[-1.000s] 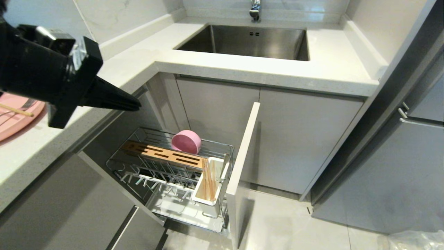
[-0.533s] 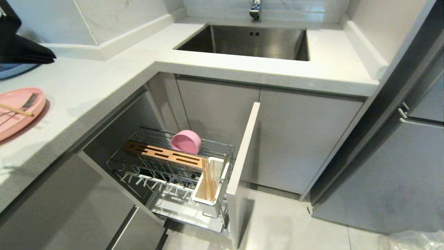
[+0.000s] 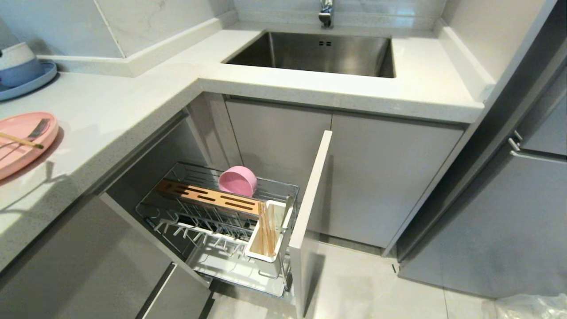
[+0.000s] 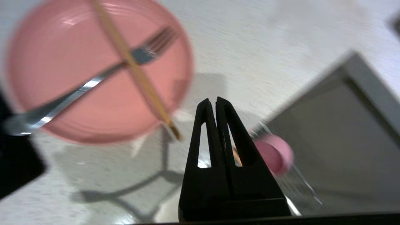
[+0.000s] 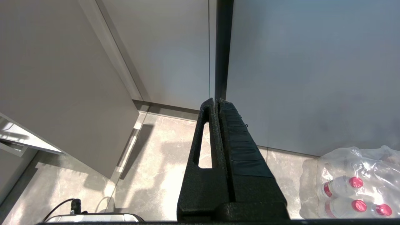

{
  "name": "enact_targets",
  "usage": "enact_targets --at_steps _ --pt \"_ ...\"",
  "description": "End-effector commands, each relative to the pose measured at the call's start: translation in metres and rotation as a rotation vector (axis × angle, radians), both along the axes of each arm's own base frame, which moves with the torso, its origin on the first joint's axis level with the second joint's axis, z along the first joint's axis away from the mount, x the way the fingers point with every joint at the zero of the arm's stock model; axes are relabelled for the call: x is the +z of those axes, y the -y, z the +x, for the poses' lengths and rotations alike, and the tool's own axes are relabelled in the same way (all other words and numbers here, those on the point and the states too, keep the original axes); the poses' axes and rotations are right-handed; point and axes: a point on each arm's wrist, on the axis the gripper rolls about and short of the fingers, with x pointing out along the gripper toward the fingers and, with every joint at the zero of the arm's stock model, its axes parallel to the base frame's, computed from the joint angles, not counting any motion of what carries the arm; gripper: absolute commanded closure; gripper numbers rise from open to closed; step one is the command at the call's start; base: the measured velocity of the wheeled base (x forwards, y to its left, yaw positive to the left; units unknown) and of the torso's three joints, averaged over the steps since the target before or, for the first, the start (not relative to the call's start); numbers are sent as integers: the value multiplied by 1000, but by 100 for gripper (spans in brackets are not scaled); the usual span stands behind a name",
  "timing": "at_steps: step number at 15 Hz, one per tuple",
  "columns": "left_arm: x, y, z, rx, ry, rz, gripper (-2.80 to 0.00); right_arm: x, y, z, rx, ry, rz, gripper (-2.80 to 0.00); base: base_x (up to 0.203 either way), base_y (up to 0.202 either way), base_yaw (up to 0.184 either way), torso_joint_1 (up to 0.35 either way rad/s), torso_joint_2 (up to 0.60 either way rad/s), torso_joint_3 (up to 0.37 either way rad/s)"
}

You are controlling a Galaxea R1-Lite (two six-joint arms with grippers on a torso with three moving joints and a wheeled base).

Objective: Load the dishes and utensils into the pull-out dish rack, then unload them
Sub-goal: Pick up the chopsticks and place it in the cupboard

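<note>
A matte pink plate carries a shiny metal fork and a pale wooden chopstick on a speckled stone-look counter. Below, a chrome wire rack holds a slotted wooden bar, a matte pink bowl and a white plastic holder; the brushed steel sink gleams.

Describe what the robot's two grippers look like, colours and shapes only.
Both are matte black. The left gripper has two long fingers tapering to narrow tips, each with a slim triangular cut-out, rising from a broad black base. The right gripper has the same wedge shape; one finger shows a long slot, the other a ribbed, rough-textured outer face. No cables or markings show on either.
</note>
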Motion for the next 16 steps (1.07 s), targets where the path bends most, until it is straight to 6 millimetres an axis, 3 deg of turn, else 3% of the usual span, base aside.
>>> enact_targets --at_steps 1,6,12,13,16 --pt "-12 -4 25 92 -66 28 0 0 0 0 0 -1 1 0 0 0 0 0 0 0" --pt "-26 -24 61 258 -101 62 0 0 0 0 0 -1 1 0 0 0 0 0 0 0" --pt "-35 -34 75 348 -146 96 0 0 0 0 0 -1 1 0 0 0 0 0 0 0" --pt "-37 -35 78 350 -155 96 -280 0 0 0 0 -1 1 0 0 0 0 0 0 0" --pt "-45 -36 88 347 -183 96 -280 0 0 0 0 -1 1 0 0 0 0 0 0 0"
